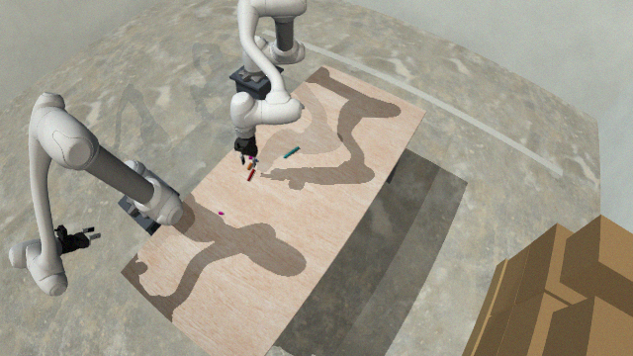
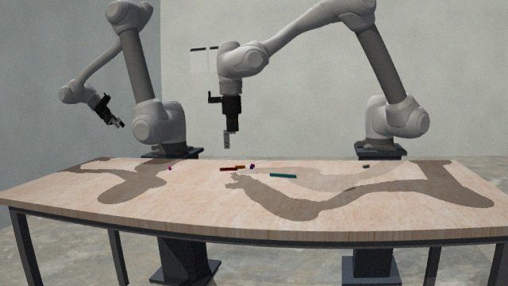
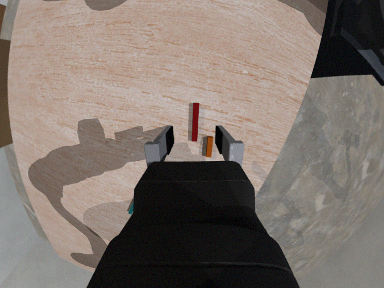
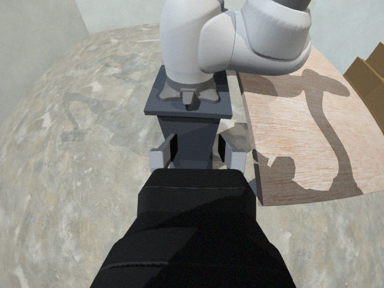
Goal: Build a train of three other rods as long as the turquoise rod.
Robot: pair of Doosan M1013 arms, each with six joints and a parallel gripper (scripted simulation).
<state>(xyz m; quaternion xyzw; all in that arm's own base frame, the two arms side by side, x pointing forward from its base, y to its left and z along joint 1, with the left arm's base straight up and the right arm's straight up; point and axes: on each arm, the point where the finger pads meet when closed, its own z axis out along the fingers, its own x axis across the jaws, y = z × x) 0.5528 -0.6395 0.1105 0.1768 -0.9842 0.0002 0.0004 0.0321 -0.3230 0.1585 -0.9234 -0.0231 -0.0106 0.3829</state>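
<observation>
The red rod [image 1: 251,175] [image 2: 228,169] [image 3: 195,122] lies flat. The orange rod [image 1: 249,166] [image 2: 240,167] [image 3: 209,146] lies nearly parallel, offset sideways with a gap, one end beside the red rod's end. My left gripper [image 1: 248,161] [image 2: 227,147] [image 3: 194,134] is open and empty above them. A magenta rod [image 1: 250,158] [image 2: 252,165] and a blue rod [image 2: 252,168] lie close together past the orange rod. The turquoise rod [image 1: 292,152] [image 2: 282,175] [image 3: 131,208] lies apart. My right gripper [image 1: 93,232] [image 2: 119,123] [image 4: 198,142] is open and empty, off the table.
Another magenta rod [image 1: 221,213] [image 2: 170,168] lies alone toward the right arm's side. A grey rod [image 2: 366,166] lies near the left arm's base and is hidden in the top view. Cardboard boxes [image 1: 529,277] stand on the floor away from the table.
</observation>
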